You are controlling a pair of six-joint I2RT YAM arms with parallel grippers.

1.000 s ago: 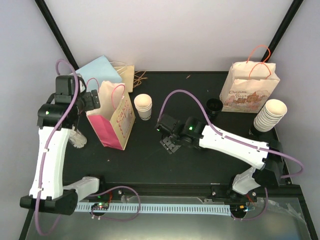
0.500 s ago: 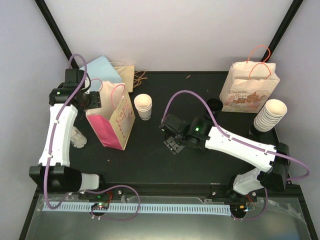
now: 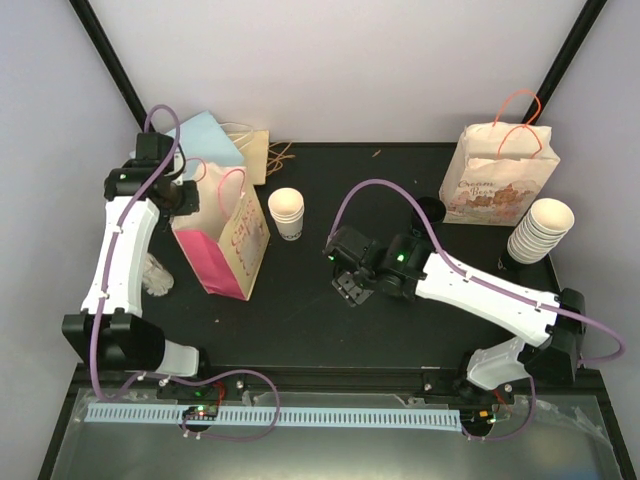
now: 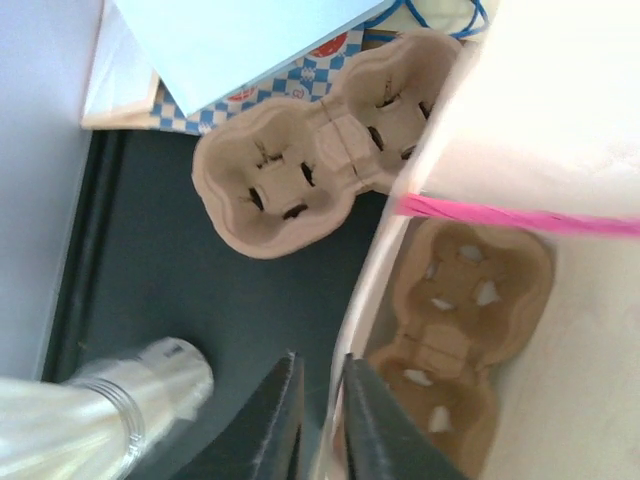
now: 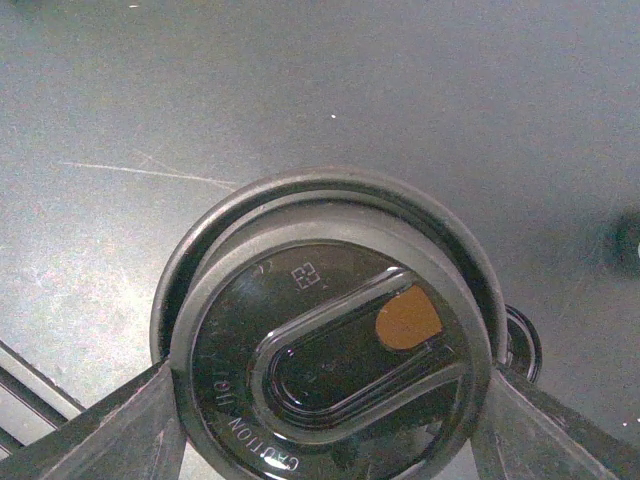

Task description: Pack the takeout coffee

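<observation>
The black table (image 3: 300, 320) carried a pink bag (image 3: 225, 255) standing open at the left. The left gripper (image 4: 320, 375) had its fingers nearly together, pinching the bag's far-left wall. One pulp carrier (image 4: 460, 300) lay flat inside the bag, and a second carrier (image 4: 310, 150) lay just outside it. White paper cups (image 3: 286, 213) stood to the bag's right. Near the middle, the right gripper (image 3: 348, 285) clasped a black lid (image 5: 330, 340) between wide-set fingers.

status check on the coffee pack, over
Left gripper pinching pink bag rim, carrier inside. Right gripper holding lid just above table. Cup has no lid yet; nothing seen between them.
</observation>
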